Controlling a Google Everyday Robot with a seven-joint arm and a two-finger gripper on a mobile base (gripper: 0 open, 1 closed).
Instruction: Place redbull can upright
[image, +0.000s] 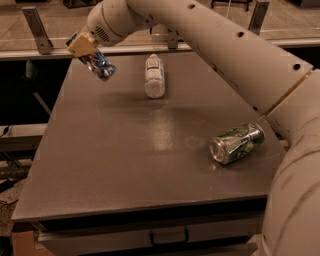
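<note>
The redbull can (101, 66) is held tilted, clamped in the hand (87, 51), by the bench's (125, 165) far left corner; open surface is seen in front of it; its upper end is hidden

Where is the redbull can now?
Upper left of the camera view: the redbull can hangs tilted in the gripper over the far-left corner of the table, left of the white bottle.

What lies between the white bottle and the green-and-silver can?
Only bare tabletop separates the white bottle and green-and-silver can, in the camera view. The gripper holds the redbull can tilted at far left.
</note>
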